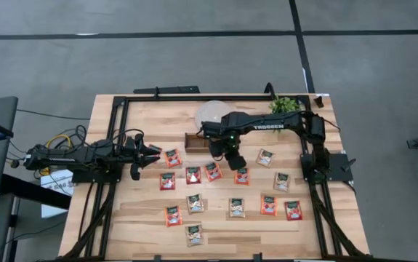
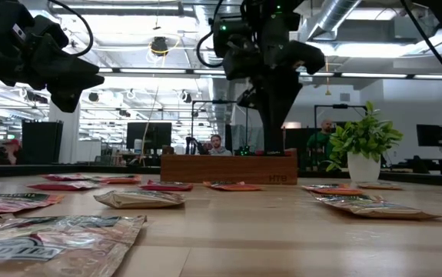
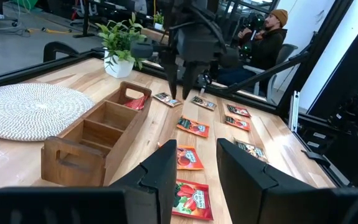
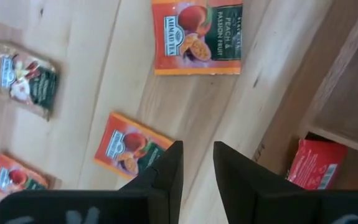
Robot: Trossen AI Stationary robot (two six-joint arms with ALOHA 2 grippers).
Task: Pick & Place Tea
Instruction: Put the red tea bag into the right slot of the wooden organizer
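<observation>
Several flat tea sachets, red-orange and pale tan with dark green bands, lie spread on the table (image 1: 193, 175) (image 1: 237, 207). One red sachet (image 4: 315, 163) lies in an end compartment of the wooden tray (image 1: 196, 140) and also shows in the left wrist view (image 3: 136, 102). My right gripper (image 1: 232, 157) (image 4: 197, 167) hangs open above the table next to the tray's near wall, fingers pointing down, holding nothing. An orange sachet (image 4: 132, 148) lies just below it. My left gripper (image 1: 150, 151) (image 3: 205, 171) is open, level, left of the tray.
A round white woven disc (image 1: 214, 113) lies beyond the tray, and a small potted plant (image 1: 285, 105) stands at the far right corner. A black frame (image 1: 121, 102) edges the table. People sit in the room behind (image 3: 272, 37).
</observation>
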